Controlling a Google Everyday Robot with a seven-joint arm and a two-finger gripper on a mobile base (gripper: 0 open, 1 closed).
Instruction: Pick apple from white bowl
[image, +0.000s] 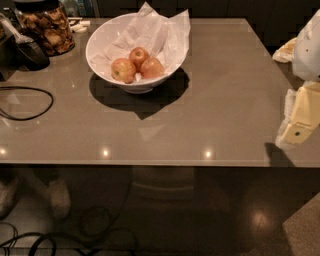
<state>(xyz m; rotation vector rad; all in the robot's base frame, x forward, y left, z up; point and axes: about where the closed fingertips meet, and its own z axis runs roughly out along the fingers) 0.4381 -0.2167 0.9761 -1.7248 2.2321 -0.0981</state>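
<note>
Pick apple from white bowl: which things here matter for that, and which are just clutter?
Job:
apple, one of three in the bowl
white bowl, paper-lined
gripper, at the right edge of view, away from the bowl

Lying about:
glass jar of snacks, back left
black cable, left side

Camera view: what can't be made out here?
All camera view.
Gripper, at the table's right edge: partly cut off by the frame.
Apples in the white bowl: undersides hidden by the bowl wall and crumpled paper.
Glass jar, top left: top cut off by the upper edge.
</note>
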